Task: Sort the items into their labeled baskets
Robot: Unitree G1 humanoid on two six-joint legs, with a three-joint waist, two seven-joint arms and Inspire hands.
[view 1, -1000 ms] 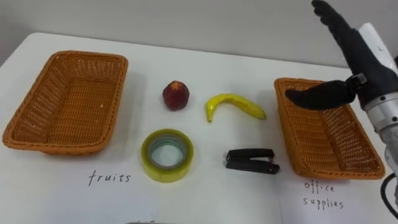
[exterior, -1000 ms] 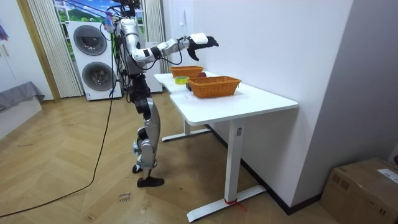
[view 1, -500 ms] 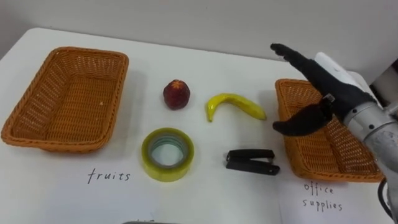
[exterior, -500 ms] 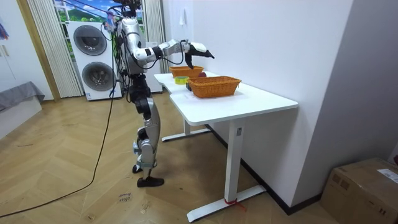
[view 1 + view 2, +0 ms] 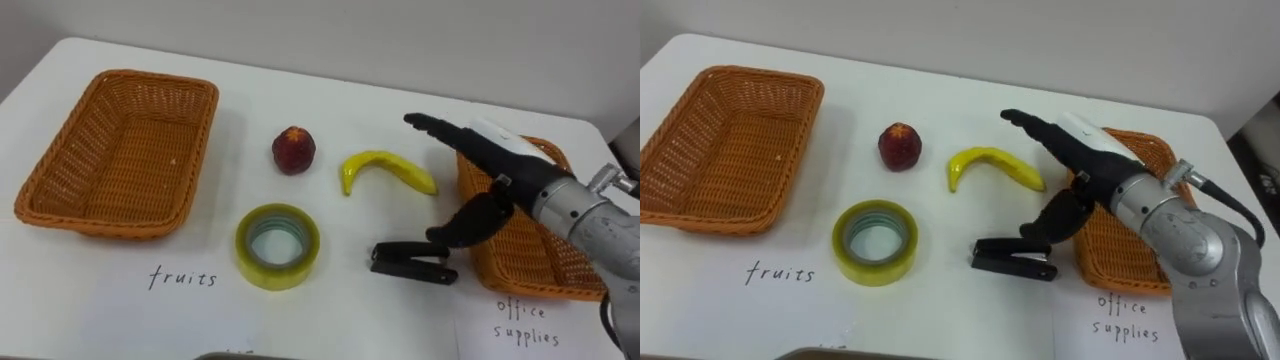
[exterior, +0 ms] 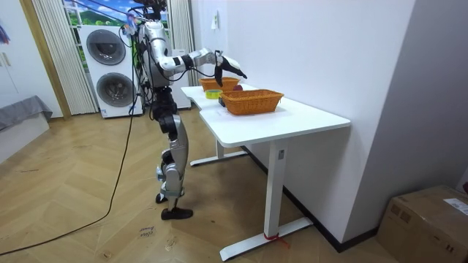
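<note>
Just beneath the spread right hand (image 5: 500, 165), black stapler (image 5: 405, 262), lengthwise left-to-right.

Bare white table (image 5: 300, 90) lies open behind the curved yellow banana (image 5: 388, 172); just right of the black stapler (image 5: 410, 264) stands an orange wicker basket (image 5: 492, 266).

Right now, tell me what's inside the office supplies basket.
Only bare wicker shows inside the office supplies basket. The open right hand and its arm cross above it and cover much of the bottom; that part cannot be checked.
</note>
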